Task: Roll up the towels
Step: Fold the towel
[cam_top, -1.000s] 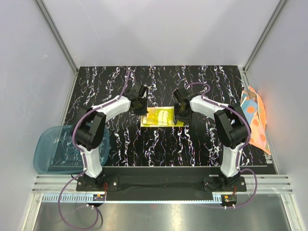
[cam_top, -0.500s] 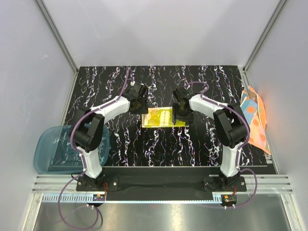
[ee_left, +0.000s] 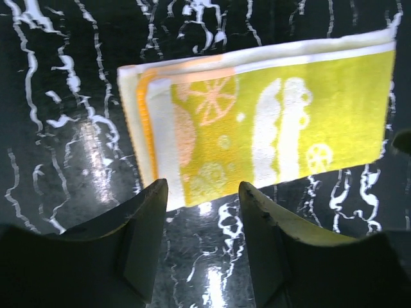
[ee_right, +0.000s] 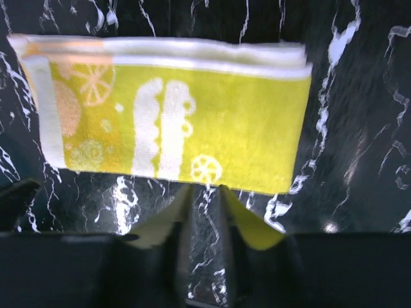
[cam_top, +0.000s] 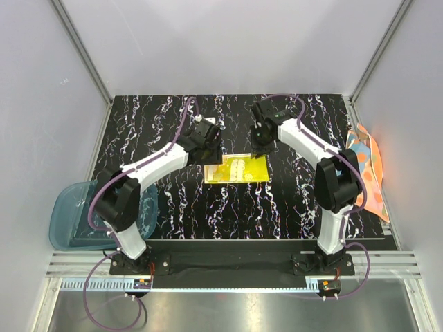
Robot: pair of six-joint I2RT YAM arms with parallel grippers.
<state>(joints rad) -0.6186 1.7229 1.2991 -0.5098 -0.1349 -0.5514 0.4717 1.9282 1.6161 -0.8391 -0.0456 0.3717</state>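
Note:
The yellow towel (cam_top: 239, 168) lies folded into a flat strip in the middle of the black marbled table (cam_top: 173, 117). It fills the left wrist view (ee_left: 270, 122) and the right wrist view (ee_right: 173, 122). My left gripper (cam_top: 210, 153) hovers by its left end, open (ee_left: 202, 192), with bare table between the fingers (ee_left: 144, 224). My right gripper (cam_top: 261, 148) hangs by the right end (ee_right: 205, 192), its jaws a narrow gap apart with nothing in them. The orange towel with blue patches (cam_top: 367, 169) lies crumpled at the table's right edge.
A translucent blue tray (cam_top: 73, 214) sits off the table's left near corner. White walls and aluminium posts close in the back and both sides. The arm bases (cam_top: 228, 263) stand along the near edge.
Both grippers have risen from the yellow towel's ends, the right one also drawing back toward the far side. The left jaws have opened; the right jaws have narrowed. The towel lies flat.

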